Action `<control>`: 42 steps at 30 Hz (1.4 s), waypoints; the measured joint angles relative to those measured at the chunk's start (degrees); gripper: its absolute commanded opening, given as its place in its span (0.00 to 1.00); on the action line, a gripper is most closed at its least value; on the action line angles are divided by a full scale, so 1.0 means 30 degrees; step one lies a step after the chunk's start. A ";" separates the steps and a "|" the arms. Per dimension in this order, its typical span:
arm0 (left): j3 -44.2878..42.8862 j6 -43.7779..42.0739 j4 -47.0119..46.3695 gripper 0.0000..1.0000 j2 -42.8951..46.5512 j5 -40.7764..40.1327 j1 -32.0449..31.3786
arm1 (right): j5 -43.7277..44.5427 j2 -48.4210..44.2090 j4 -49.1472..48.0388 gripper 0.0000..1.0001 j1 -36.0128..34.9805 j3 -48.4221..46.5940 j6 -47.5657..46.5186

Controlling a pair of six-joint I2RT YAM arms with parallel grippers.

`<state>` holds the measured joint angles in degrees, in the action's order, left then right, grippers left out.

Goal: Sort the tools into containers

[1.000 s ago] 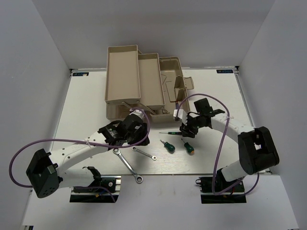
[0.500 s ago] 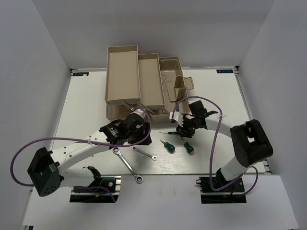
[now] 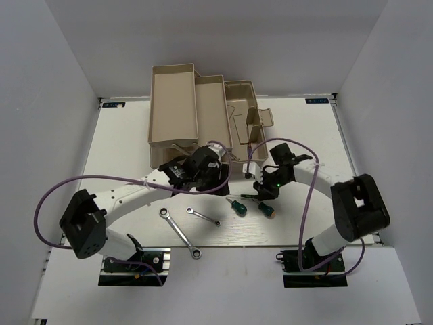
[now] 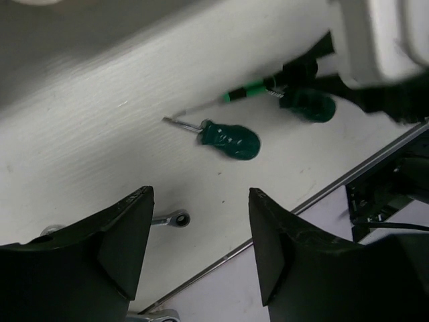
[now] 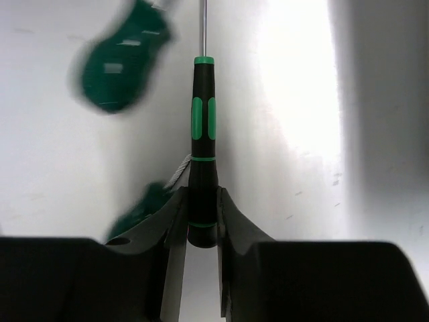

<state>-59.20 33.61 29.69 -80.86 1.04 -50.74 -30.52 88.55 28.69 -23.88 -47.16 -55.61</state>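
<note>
**A:** What is the right gripper holding?

**B:** A slim screwdriver with a round black handle, glossy green grip bands and a thin bare steel shaft. The jaws are pinched narrow on the rear end of the handle.

**A:** Which way does it lie?

**B:** Its long axis runs straight out along the fingers. From above it lies roughly left to right over the white, faintly grained table, with the tip towards the robot's left. I cannot tell whether it touches the table.

**A:** And around it?

**B:** Two stubby screwdrivers with bulbous, glossy green handles. One lies just left of that gripper. The other lies just on its near side. Both short shafts point far-left.

**A:** The left gripper?

**B:** Its matte black jaws are spread wide. It hangs just in front of the beige plastic toolbox trays, which are rectangular and stepped open at the far side.

**A:** The wrenches?

**B:** Both are flat silver metal, lying on the table nearer the arm bases. The long wrench runs diagonally from far-left to near-right. The short wrench lies just to its right, on a shallower slant.
</note>
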 measured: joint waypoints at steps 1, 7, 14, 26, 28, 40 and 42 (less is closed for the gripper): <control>-0.0306 -0.0080 -0.0007 0.66 -0.0146 0.0131 0.0000 | -0.0444 -0.0597 0.0918 0.00 0.0131 -0.0015 -0.0138; -0.2280 0.0299 0.0692 0.62 -0.1020 0.0452 0.0000 | -0.2295 -0.4663 0.4743 0.00 0.1005 -0.1960 0.0007; -0.2834 0.1989 0.0976 0.58 -0.1151 0.0291 0.0000 | -0.1566 -0.7366 0.4269 0.00 0.2535 -0.3759 0.4517; -0.6018 0.5574 0.2790 0.69 -0.4255 -0.0889 -0.0335 | 0.1887 0.3519 0.0772 0.12 0.2885 -1.3916 1.6815; -0.6040 0.6178 0.3446 0.70 -0.4816 -0.0933 -0.0401 | 0.1756 0.5158 0.0729 0.35 0.2841 -1.4797 1.7901; -0.6841 1.0389 0.5632 0.71 -0.7242 -0.1574 -0.1814 | 0.0794 0.4605 0.1071 0.91 0.3293 -1.3835 1.9285; -0.8313 1.1154 0.6258 0.71 -0.8553 -0.1719 -0.2106 | 0.0801 0.3439 0.1115 0.91 0.3585 -1.2939 1.9176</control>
<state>-84.14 67.07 48.47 -106.52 -4.12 -57.06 -28.12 98.87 32.03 -13.13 -85.97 1.91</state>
